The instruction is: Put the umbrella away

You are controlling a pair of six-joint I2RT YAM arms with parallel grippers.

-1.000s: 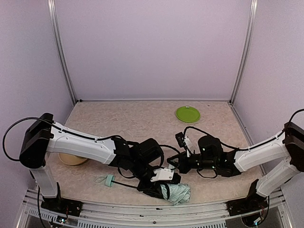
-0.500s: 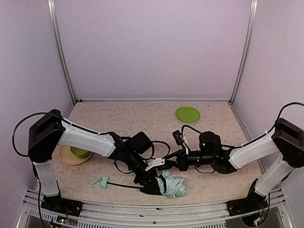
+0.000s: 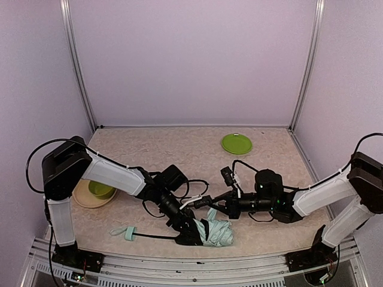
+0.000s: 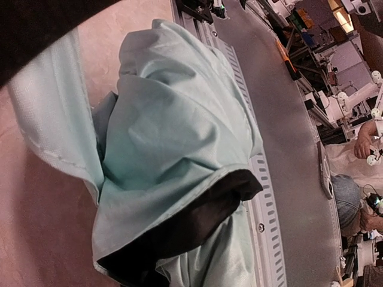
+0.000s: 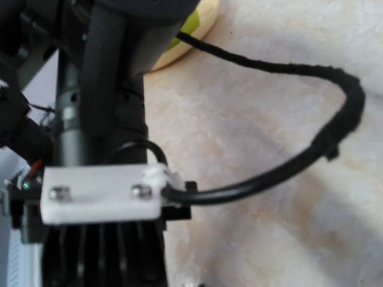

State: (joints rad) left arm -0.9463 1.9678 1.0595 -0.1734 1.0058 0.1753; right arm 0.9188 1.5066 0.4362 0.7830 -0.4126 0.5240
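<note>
The umbrella point(image 3: 218, 233) lies near the table's front edge as a crumpled mint bundle. Its thin black shaft point(image 3: 157, 236) runs left to the small mint handle point(image 3: 127, 232). My left gripper point(image 3: 190, 232) is buried in the black end of the bundle and looks shut on it. The left wrist view is filled with mint fabric point(image 4: 167, 137) and black lining point(image 4: 191, 215), and my fingers are hidden. My right gripper point(image 3: 208, 207) is shut just above the fabric's upper tip; whether it pinches cloth I cannot tell. The right wrist view shows the left arm's wrist point(image 5: 102, 119) and its cable point(image 5: 287, 167), the table top and the edge of the tan plate with the green bowl.
A green plate point(image 3: 236, 143) sits at the back right. A tan plate point(image 3: 84, 200) with a green bowl point(image 3: 100, 190) is at the left, under the left arm. The metal front rail point(image 3: 179, 263) runs right beside the umbrella point(image 4: 263, 179).
The left arm has moved slightly toward the back with the umbrella. The handle slid left and toward the front edge. The right gripper stayed at about the same height. The green bowl is now uncovered.
</note>
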